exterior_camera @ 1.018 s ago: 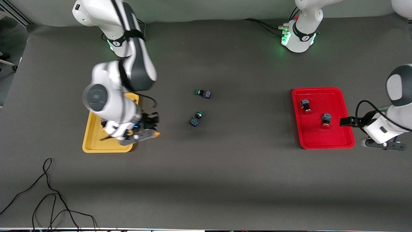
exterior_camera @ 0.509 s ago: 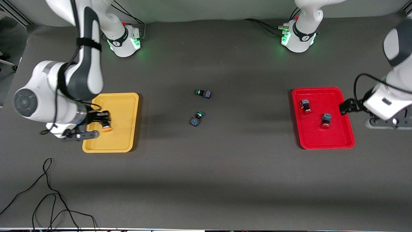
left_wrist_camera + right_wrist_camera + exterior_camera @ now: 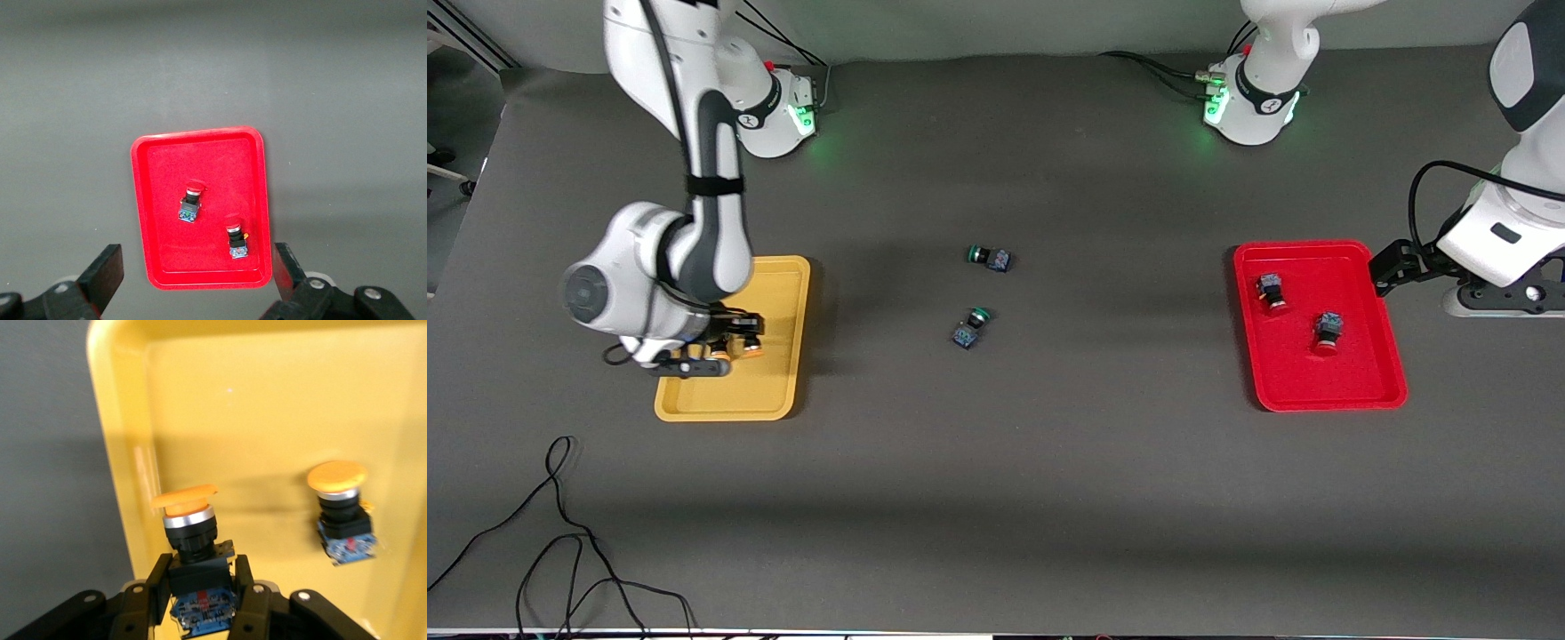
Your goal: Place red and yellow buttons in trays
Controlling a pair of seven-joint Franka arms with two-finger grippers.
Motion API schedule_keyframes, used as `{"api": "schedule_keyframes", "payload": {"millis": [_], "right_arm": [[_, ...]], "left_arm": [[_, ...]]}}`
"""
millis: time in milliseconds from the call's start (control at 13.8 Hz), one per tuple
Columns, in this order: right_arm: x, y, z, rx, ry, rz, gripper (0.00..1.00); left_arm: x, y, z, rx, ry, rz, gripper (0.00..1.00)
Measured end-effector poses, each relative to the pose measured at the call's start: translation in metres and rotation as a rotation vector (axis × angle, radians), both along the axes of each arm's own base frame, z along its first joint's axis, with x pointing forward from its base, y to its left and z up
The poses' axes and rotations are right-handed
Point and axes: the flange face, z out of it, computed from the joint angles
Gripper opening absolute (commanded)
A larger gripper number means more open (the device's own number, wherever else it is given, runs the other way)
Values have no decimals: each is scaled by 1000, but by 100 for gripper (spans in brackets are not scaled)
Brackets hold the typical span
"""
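yellow tray point(image 3: 769, 396), left of frame: one yellow button point(image 3: 342, 513) lying inside; right gripper point(image 3: 725, 348) over it, jaws clamped on second yellow button point(image 3: 193, 537). red tray point(image 3: 1334, 396), right of frame: two red buttons point(image 3: 1272, 291). left gripper point(image 3: 193, 280) above it, jaws wide, empty.

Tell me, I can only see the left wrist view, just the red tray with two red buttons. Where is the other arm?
Observer: The right gripper is over the yellow tray, at the right arm's end of the table.
Operator: Is it holding something?
Observer: Yes, it is shut on a yellow button, gripping the dark body.
Operator: Is the yellow tray empty?
Observer: No, a second yellow button already lies in it.
Operator: Any buttons left on the table?
Observer: Two green buttons, on the bare table between the trays.
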Motion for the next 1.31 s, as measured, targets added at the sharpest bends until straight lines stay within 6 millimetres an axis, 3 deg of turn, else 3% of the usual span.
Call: {"api": "schedule_keyframes", "payload": {"millis": [73,145,218,364,582,727,1091,1309], "right_arm": [[-1,-1,-10,-15,10,-3,73],[0,-5,-17,-26,19,-10,92],[1,-11,-19,-30,22,-18,99],[7,-17,-15,-26,11,-29,100],[22,-5,8,12,10,-19,100],[40,-2,51,30,15,-32,100],[72,22,191,39,27,-50,100],[74,27,241,-4,10,-37,100]], "left_arm": [[0,-4,0,0,2,-7,100],[-1,-5,0,-1,6,-10,100],[-2,-4,-1,-1,12,-8,100],[-3,0,2,-1,11,1,100],[-11,3,13,0,18,9,100],[-13,6,24,-2,1,13,100],[-15,4,53,-11,-25,15,100],[-20,6,61,-10,3,24,100]]}}
